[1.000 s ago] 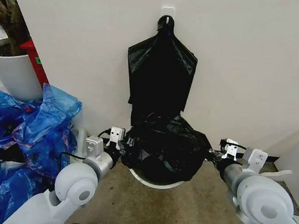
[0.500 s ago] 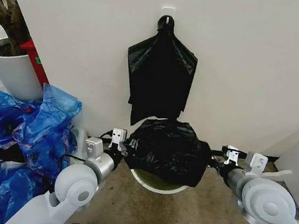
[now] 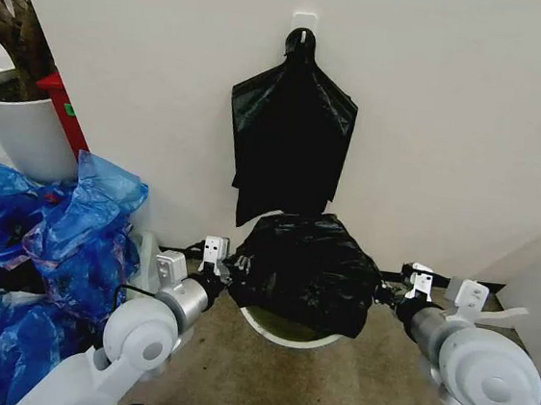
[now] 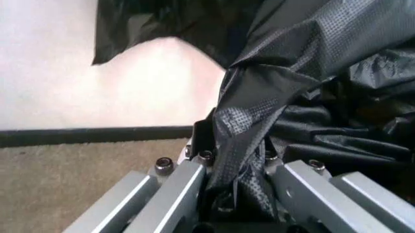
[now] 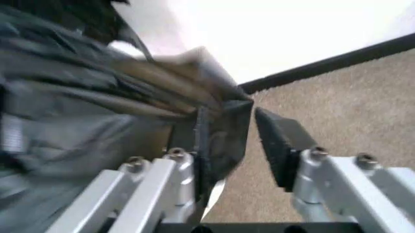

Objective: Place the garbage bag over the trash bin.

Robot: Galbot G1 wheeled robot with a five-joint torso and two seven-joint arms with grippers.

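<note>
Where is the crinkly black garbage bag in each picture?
Head view: the garbage bag sits low in the middle, draped over the trash bin, between the left gripper and right gripper.
Left wrist view: the bag hangs from the upper side down into the gripper.
Right wrist view: the bag is beside the gripper.
Shared landmark: the dark baseboard along the wall.

Glossy pale-grey rounded arm housings; silver aluminium finger links fastened by dark screws; black textured fingertip pads (image 5: 275,141); thin black cables.
</note>
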